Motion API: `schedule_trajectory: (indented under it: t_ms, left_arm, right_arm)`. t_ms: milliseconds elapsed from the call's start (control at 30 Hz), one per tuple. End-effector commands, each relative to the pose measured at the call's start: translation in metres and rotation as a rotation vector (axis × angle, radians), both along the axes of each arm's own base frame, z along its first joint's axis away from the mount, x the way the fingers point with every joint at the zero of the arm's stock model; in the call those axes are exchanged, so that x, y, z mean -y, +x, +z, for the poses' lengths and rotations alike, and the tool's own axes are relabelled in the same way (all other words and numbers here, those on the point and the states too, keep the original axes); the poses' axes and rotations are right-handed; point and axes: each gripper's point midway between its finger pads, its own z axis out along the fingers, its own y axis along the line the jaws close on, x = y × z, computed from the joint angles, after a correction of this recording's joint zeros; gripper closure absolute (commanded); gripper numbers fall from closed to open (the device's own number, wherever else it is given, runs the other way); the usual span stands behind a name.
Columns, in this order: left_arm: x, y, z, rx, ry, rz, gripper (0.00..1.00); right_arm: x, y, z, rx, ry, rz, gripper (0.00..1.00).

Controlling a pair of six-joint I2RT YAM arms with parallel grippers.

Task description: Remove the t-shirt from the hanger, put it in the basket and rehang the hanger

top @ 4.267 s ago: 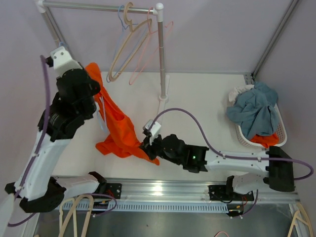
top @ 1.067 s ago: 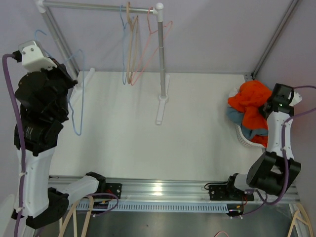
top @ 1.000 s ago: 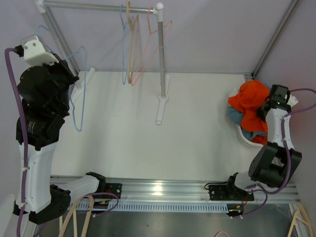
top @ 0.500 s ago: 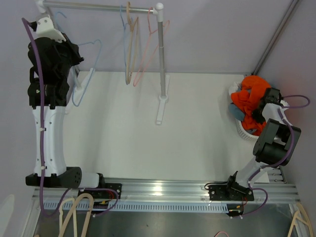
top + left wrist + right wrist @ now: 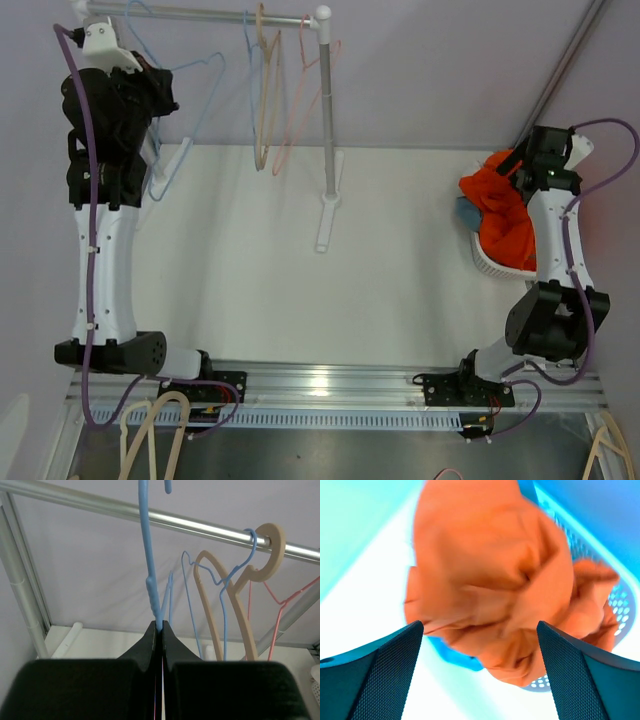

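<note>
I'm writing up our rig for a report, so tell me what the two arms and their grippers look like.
The left arm and the right arm look alike: white tubular links, bulky black joint housings, and a looping purple cable along each. The left gripper has smooth black wedge-shaped fingers. The right gripper has dark fingers with a fine mesh texture.

Both arms raised high; left tool shut, right tool wide open.
The left arm (image 5: 105,250) stands almost straight up from its base at the near left edge, wrist at the top. The left tool (image 5: 159,630) points about level, its fingers (image 5: 142,647) pressed flat together on the hanger (image 5: 149,565). The right arm (image 5: 560,260) rises from the near right and leans to the far right side. The right tool (image 5: 477,625) looks down, its fingers (image 5: 375,675) spread far apart and touching nothing.
</note>
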Motion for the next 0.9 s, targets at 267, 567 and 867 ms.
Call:
schedule_trajectory:
  t_ms: [267, 567, 867]
  left_arm:
    - [0.013, 0.044, 0.012, 0.108, 0.102, 0.057, 0.99]
    - [0.030, 0.075, 0.027, 0.151, 0.144, 0.066, 0.99]
    - [0.047, 0.114, 0.014, 0.133, 0.126, 0.043, 0.99]
  right_arm:
    - [-0.016, -0.016, 0.094, 0.134, -0.106, 0.141, 0.01]
    - [-0.066, -0.010, 0.115, 0.247, -0.078, 0.330, 0.00]
    - [-0.112, -0.010, 0.129, 0.334, -0.065, 0.530, 0.00]
